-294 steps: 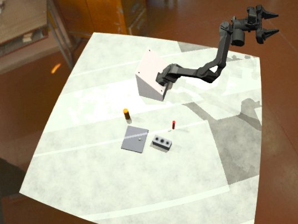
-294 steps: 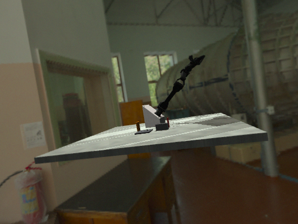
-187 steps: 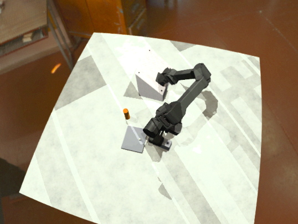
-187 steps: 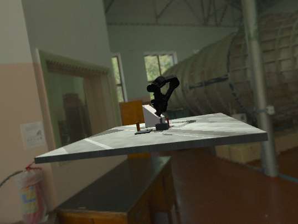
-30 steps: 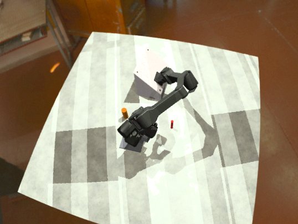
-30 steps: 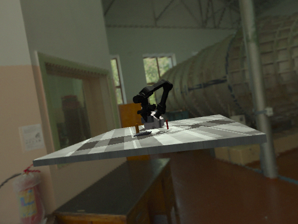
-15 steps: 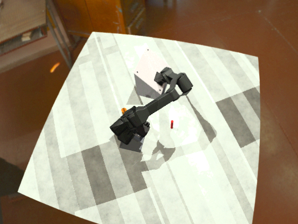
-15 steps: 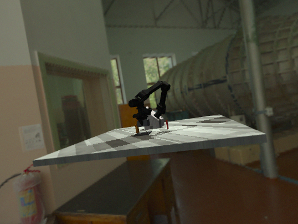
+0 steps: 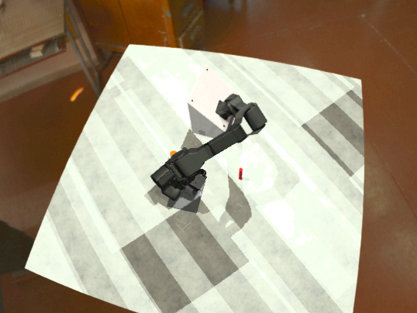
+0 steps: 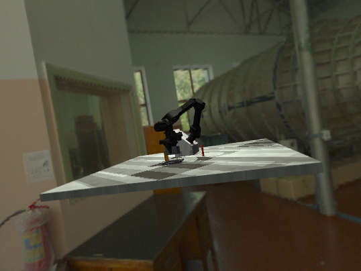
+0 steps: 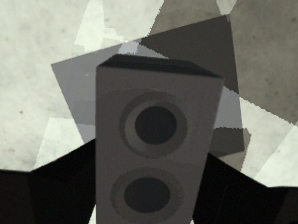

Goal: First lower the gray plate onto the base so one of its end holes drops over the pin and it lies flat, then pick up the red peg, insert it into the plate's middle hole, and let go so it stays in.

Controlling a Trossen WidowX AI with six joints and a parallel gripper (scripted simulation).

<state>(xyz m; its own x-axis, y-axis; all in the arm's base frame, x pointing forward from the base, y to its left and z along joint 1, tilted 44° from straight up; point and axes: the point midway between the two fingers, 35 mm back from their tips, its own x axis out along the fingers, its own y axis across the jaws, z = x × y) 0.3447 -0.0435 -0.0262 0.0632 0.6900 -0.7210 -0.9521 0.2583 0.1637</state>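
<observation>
My gripper [image 9: 185, 185] [image 10: 170, 147] [image 11: 145, 143] is shut on the gray plate [image 11: 156, 80], which fills the middle of the wrist view, held roughly level with two round holes showing. Below it lies the flat gray square base [image 11: 72, 85] [image 9: 193, 204] [image 10: 172, 161]; the plate hangs above it, apart from it. I cannot see a pin on the base; the plate hides its middle. The red peg [image 9: 240, 173] [image 10: 202, 150] stands upright on the table to the right of the gripper. In the top and exterior views the plate is hidden under the gripper.
A short orange cylinder [image 9: 172, 153] [image 10: 166, 156] stands just left of the arm's forearm, beside the base. The arm's white mounting block [image 9: 209, 97] sits at the back. The table [image 9: 302, 217] has edges on all sides.
</observation>
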